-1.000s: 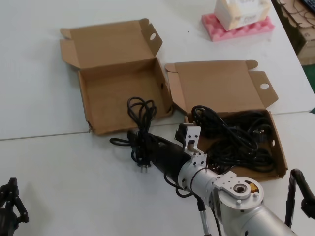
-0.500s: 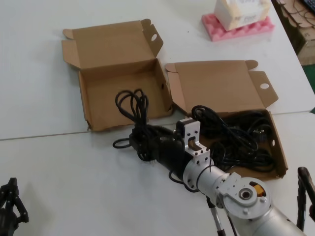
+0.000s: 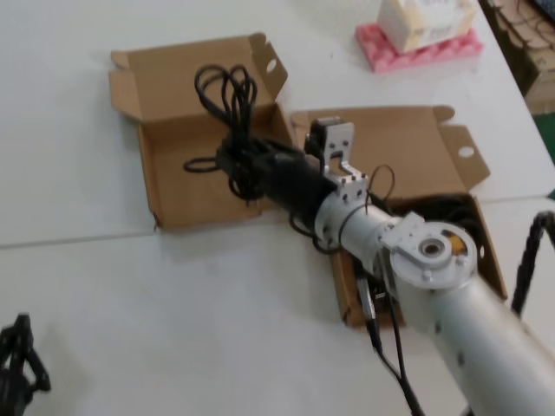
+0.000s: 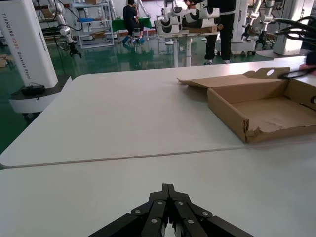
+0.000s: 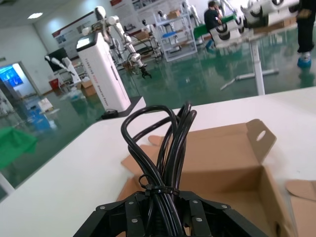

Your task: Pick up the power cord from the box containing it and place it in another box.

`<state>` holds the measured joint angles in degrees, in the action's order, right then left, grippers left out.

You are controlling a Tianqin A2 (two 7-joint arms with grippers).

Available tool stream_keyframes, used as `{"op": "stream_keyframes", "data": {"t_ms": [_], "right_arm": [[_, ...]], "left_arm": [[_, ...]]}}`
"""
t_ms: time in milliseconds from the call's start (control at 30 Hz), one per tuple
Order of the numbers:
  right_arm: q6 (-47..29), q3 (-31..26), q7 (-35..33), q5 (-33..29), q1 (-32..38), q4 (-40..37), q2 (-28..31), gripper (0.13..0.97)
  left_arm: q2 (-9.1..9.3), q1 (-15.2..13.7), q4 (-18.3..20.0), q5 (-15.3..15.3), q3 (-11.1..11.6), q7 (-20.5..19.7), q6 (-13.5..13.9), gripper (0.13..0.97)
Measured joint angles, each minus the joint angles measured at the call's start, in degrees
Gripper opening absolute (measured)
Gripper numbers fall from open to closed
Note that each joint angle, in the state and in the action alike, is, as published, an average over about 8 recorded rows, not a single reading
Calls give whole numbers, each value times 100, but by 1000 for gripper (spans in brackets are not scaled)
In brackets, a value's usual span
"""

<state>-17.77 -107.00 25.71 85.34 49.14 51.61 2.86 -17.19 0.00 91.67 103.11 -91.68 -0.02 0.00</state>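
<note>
Black fingers of the left gripper (image 4: 168, 210) sit pressed together near the white table's (image 3: 173, 312) front-left corner. Farther right lies the cord-filled cardboard box (image 3: 490, 260). The right gripper (image 3: 238, 160) clamps the power cord (image 3: 227, 91) above the far-left empty box (image 3: 186, 186).

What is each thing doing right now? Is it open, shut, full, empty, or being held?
Power cord: bundled in loops, held up over the left box.
Right gripper: shut on the power cord.
Left box: lid open, tray empty.
Right box: lid open, black cords inside.
Left gripper: shut, holding nothing, held well above the table.
</note>
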Motion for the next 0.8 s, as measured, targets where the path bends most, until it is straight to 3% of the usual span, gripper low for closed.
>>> {"op": "stream_keyframes", "data": {"t_ms": [267, 600, 800], "right_arm": [[-287, -345, 0, 869, 1395, -1824, -225, 158], [-383, -2397, 0, 3058, 2586, -3662, -281, 159], [-423, -3259, 0, 3717, 2830, -4069, -285, 160]], "left_arm": [[0, 0, 0, 0, 0, 0, 0, 163], [0, 0, 0, 0, 0, 0, 0, 163], [0, 0, 0, 0, 0, 0, 0, 163]]}}
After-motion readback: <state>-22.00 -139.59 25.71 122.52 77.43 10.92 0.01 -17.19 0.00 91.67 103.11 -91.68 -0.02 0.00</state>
